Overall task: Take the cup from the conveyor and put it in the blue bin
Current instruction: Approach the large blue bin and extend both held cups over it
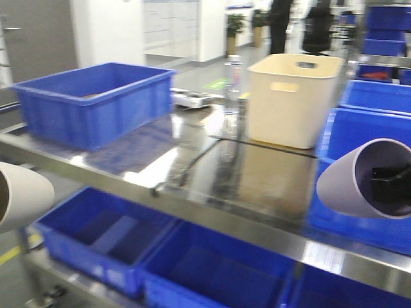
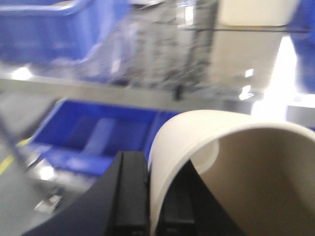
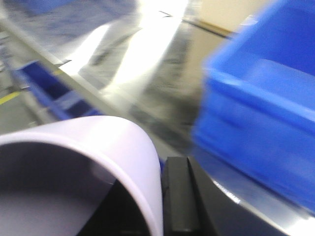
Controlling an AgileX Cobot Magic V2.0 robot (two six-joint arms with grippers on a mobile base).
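Note:
My left gripper point(image 2: 156, 194) is shut on the wall of a cream-white cup point(image 2: 236, 162), one finger outside and one inside. The cup shows at the left edge of the front view point(image 1: 22, 192). My right gripper point(image 3: 157, 201) is shut the same way on the wall of a pale lilac-white cup point(image 3: 98, 147). That cup lies on its side at the right of the front view point(image 1: 356, 176), with a black finger point(image 1: 388, 183) inside it. The blue bin point(image 1: 90, 102) stands on the steel table's far left. The conveyor is out of view.
A cream-white tub point(image 1: 292, 96) and a clear bottle point(image 1: 232, 83) stand on the steel table point(image 1: 192, 160). Blue crates point(image 1: 369, 122) are stacked at the right, close to the right cup point(image 3: 266, 98). More blue crates point(image 1: 103, 237) sit on the lower shelf.

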